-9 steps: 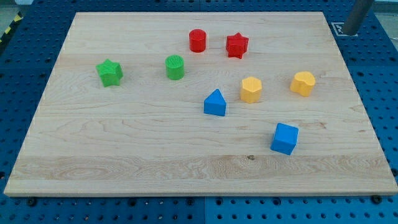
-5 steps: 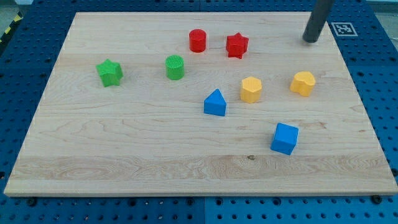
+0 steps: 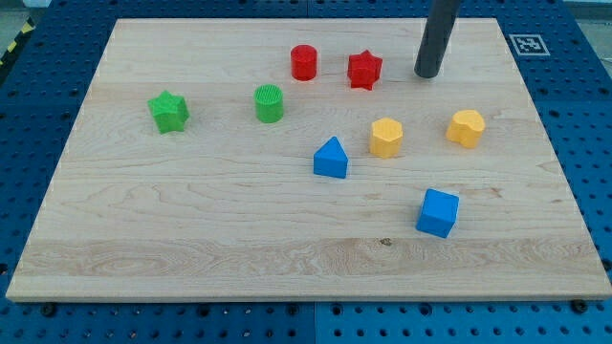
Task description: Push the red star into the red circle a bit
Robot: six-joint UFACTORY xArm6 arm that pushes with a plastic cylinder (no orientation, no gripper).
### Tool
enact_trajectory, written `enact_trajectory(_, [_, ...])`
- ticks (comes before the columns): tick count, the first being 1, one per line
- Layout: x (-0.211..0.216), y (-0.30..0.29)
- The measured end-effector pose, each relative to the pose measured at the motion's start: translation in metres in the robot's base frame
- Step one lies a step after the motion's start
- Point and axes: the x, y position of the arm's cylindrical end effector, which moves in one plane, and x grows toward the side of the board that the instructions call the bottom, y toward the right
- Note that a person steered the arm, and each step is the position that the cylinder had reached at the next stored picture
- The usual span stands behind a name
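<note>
Star: red star (image 3: 364, 69) upper centre, apart from red circle (image 3: 304, 61) at its left.
Tip: my tip (image 3: 426, 75) just right of star, touching nothing; bare rod, no jaws.
Left for you: the whole push.

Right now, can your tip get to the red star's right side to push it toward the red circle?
Probably yes. My tip sits just to the view's right of the red star, with bare board between them, and the red circle lies beyond the star on its left.
</note>
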Motion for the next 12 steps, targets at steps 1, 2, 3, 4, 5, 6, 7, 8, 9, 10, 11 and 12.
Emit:
enact_trajectory(1, [0.000,-0.013])
enact_trajectory(2, [0.000,-0.027])
enact_trajectory(3, [0.000,-0.028])
enact_trajectory(4, [0.000,-0.028])
enact_trajectory(5, [0.000,-0.030])
enact_trajectory(6, [0.000,-0.030])
enact_trajectory(7, [0.000,-0.030])
enact_trajectory(8, [0.000,-0.037])
enact_trajectory(9, [0.000,-0.053])
enact_trajectory(10, [0.000,-0.060])
enact_trajectory(11, [0.002,-0.063])
enact_trajectory(12, [0.021,-0.063])
